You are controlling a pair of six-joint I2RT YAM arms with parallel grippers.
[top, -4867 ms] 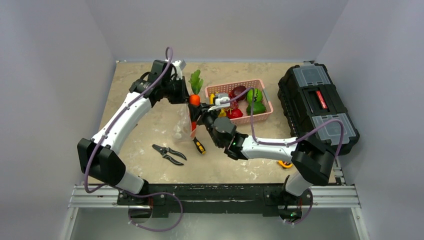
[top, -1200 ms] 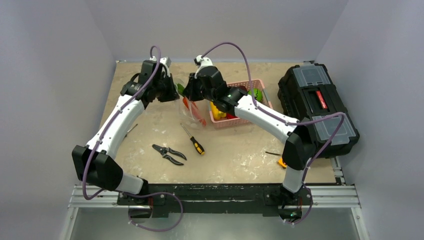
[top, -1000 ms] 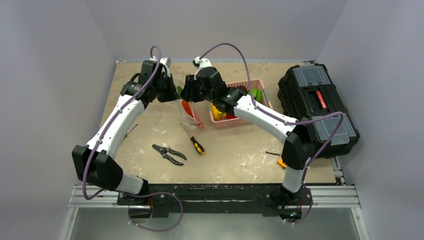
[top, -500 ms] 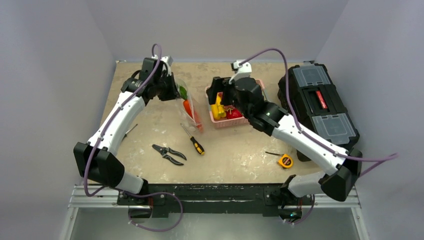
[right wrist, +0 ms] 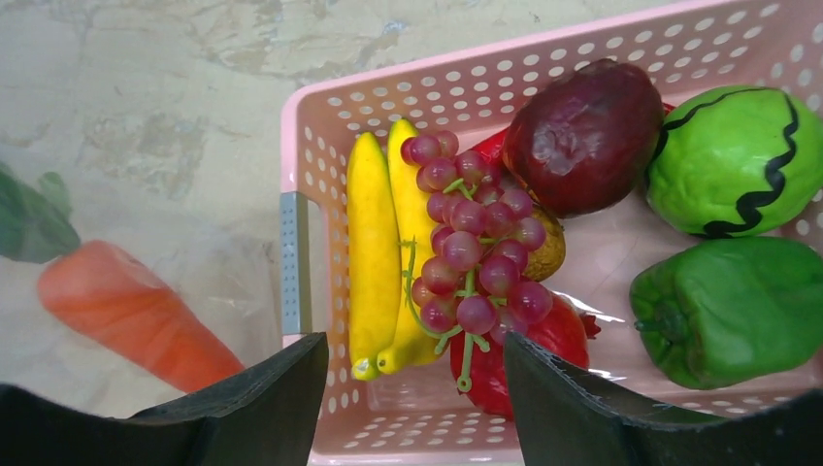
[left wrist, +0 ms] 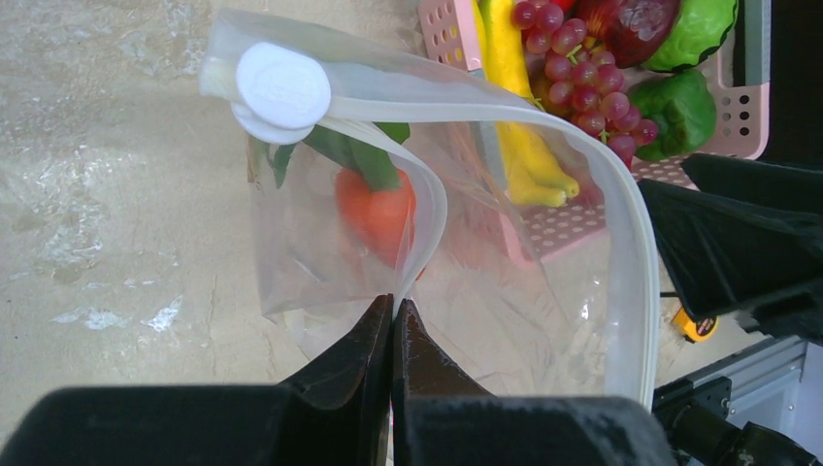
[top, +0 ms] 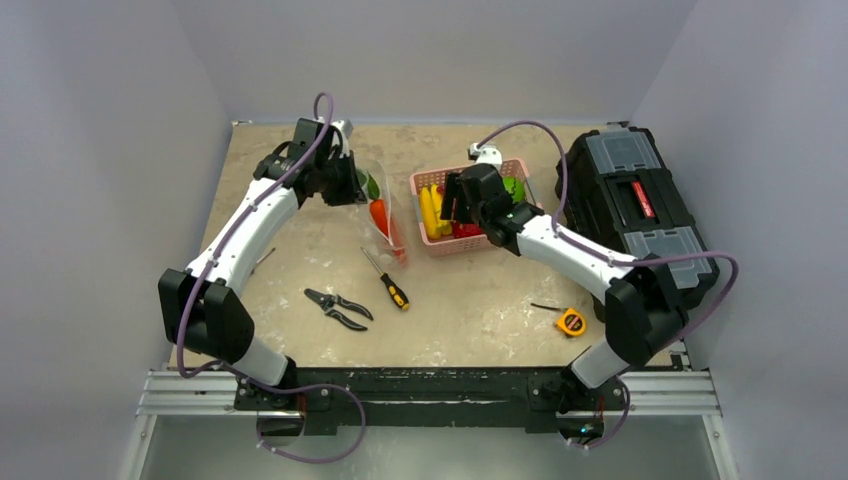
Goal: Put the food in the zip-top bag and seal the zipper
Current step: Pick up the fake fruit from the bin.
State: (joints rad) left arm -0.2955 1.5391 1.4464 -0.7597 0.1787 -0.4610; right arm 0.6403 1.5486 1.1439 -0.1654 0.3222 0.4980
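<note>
Orange carrot; pink basket; purple grapes.

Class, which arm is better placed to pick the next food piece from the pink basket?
Right. The right gripper hangs open over the food in the basket; the left gripper is shut on the mouth of the zip-top bag.

Pretty plain setup tbh. The counter is a beige, mottled stone-look slab, boxed in by pale grey-lavender walls: back wall, left wall, right wall. A metal rail runs along the near edge. Light is soft and even, shadows faint.
</note>
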